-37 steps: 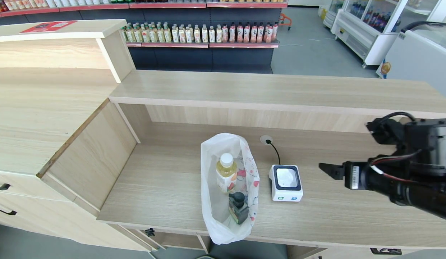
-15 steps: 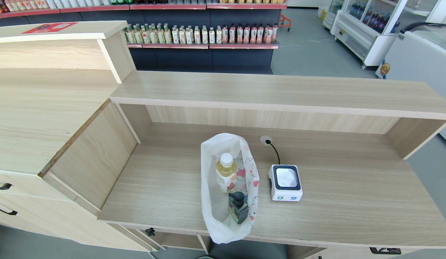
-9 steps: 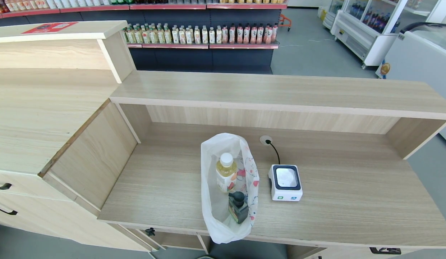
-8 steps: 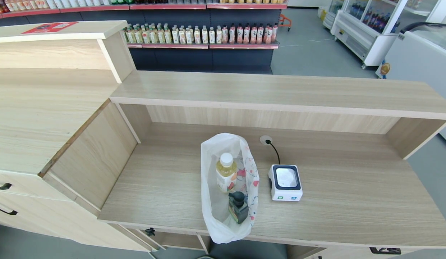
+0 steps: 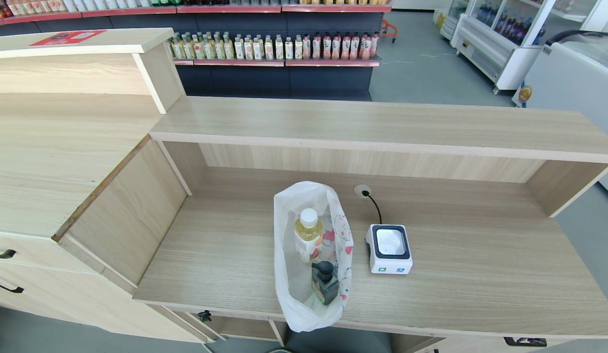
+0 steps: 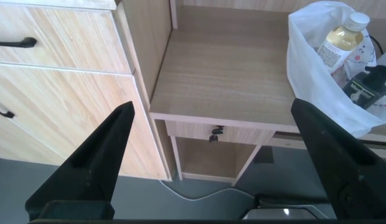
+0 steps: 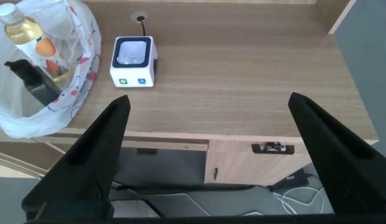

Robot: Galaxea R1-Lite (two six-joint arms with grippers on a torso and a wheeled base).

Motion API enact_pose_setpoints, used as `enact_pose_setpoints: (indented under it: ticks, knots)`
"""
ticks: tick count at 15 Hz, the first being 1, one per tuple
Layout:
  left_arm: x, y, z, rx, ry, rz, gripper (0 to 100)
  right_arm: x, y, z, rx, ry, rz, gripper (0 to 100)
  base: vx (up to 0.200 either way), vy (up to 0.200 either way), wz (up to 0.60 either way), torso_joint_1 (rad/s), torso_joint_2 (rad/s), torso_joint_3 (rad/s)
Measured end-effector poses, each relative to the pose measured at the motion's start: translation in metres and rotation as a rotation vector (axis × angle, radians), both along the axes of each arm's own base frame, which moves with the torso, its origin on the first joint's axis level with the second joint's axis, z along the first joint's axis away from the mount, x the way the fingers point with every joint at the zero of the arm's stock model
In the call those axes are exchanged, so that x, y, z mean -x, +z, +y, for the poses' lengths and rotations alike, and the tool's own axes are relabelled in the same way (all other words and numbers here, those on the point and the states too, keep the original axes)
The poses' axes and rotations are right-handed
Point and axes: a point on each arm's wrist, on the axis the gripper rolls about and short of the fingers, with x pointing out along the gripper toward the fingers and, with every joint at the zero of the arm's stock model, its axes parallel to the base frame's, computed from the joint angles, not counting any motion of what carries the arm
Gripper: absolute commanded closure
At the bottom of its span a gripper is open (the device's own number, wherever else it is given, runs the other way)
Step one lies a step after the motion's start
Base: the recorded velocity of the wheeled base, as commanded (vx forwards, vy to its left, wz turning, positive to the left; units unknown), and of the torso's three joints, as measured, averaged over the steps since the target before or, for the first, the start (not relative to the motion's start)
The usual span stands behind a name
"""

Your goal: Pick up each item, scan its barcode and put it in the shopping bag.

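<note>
While both arms sit off the near edge of the surface (image 5: 480,274), you have the left end effector (image 6: 211,103) with its fingers (image 6: 87,168) spread wide apart and nothing between them. It faces the surface's near left corner, beside the drawer fronts (image 6: 56,81). Your right end effector (image 7: 208,97) is also spread wide and grips nothing. It faces the near edge on the right half of the surface.

Item positions, for your log:
- The bag (image 5: 284,245) stands open at the near edge, about mid-surface, with its bottom hanging slightly over the edge.
- The yellow bottle (image 5: 308,234), with a white cap, is inside the bag on the far side and upright.
- The dark bottle (image 5: 325,283), with a black cap, is inside the bag on the near side, just in front of the yellow bottle. You cannot tell whether the two touch.
- The scanner (image 5: 389,248) lies just right of the bag, apart from it, with its window facing up.
- The cable (image 5: 376,206) runs from the scanner's far side to a grommet (image 5: 362,190) at the back of the surface.
</note>
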Motion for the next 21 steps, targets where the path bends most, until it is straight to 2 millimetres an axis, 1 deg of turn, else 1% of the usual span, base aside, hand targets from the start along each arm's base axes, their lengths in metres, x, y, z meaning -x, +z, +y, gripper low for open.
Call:
enact_pose_setpoints:
  ticks: [17, 18, 19, 21]
  knots:
    - [0.0, -0.0001, 0.0, -0.006, 0.0, 0.001, 0, -0.0001, 0.0, 0.0, 0.001, 0.0, 0.001, 0, 0.0, -0.2, 0.0, 0.005, 0.0, 0.002]
    - [0.0, 0.0, 0.0, -0.006, 0.0, 0.0, 0, -0.0001, 0.0, 0.0, -0.001, 0.0, 0.001, 100, 0.0, -0.2, 0.0, 0.002, 0.0, 0.007]
    - [0.0, 0.0, 0.0, -0.006, 0.0, 0.0, 0, -0.0001, 0.0, 0.0, -0.002, 0.0, 0.001, 100, 0.0, -0.2, 0.0, -0.002, 0.0, 0.002]
    - [0.0, 0.0, 0.0, -0.004, 0.0, 0.0, 0, -0.0001, 0.0, 0.0, 0.005, 0.0, 0.002, 100, 0.0, 0.0, 0.0, 0.0, 0.0, 0.0]
